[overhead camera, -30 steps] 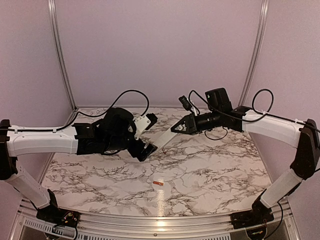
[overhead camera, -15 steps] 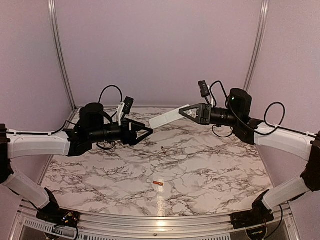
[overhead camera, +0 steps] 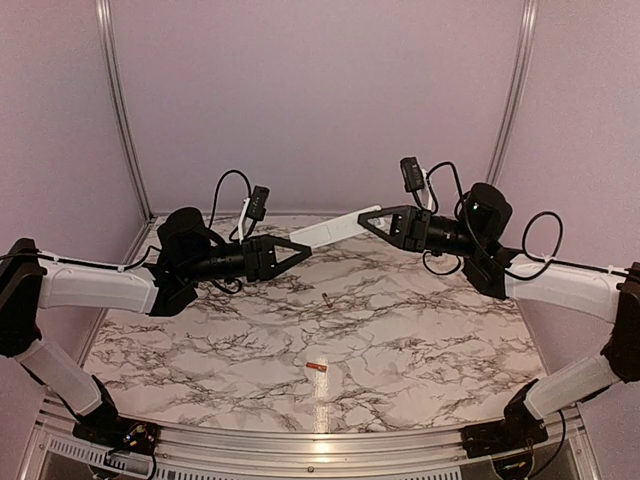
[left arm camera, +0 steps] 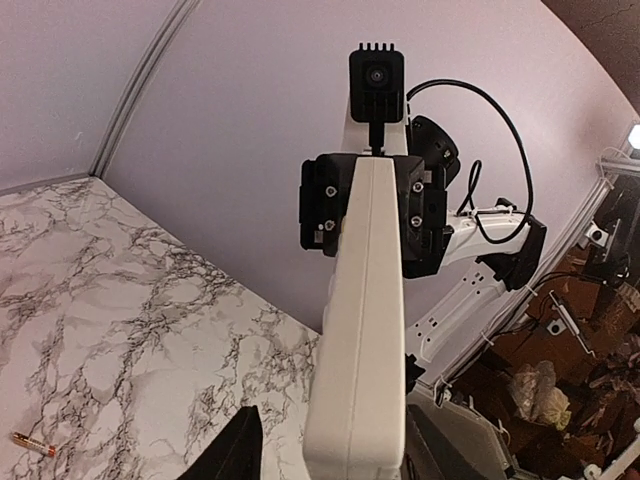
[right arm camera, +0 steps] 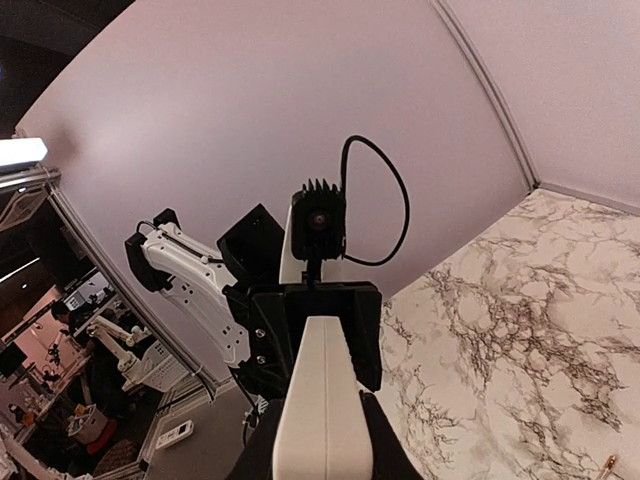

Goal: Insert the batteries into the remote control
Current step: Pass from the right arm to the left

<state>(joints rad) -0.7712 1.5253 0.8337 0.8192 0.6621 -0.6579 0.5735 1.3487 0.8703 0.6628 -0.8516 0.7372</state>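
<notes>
The remote control [overhead camera: 335,230] is a slim white bar held level in the air over the back of the table. My right gripper [overhead camera: 362,222] is shut on its right end, and that end sits clamped between the black fingers in the right wrist view [right arm camera: 320,400]. My left gripper [overhead camera: 305,248] is open around the other end. The left wrist view shows the remote [left arm camera: 365,330] between the fingers [left arm camera: 238,448], with a gap on the left side. Two batteries lie on the marble, one [overhead camera: 327,297] below the remote and one [overhead camera: 317,368] nearer the front.
The marble tabletop [overhead camera: 430,330] has purple walls behind and at both sides. Black cables loop off both wrists above the remote. One battery [left arm camera: 33,443] also shows at the bottom left of the left wrist view.
The left arm rose off the table and swung to the remote's free end, its jaws narrowing. The right arm lifted the remote higher and levelled it. A battery still shows below the remote.
</notes>
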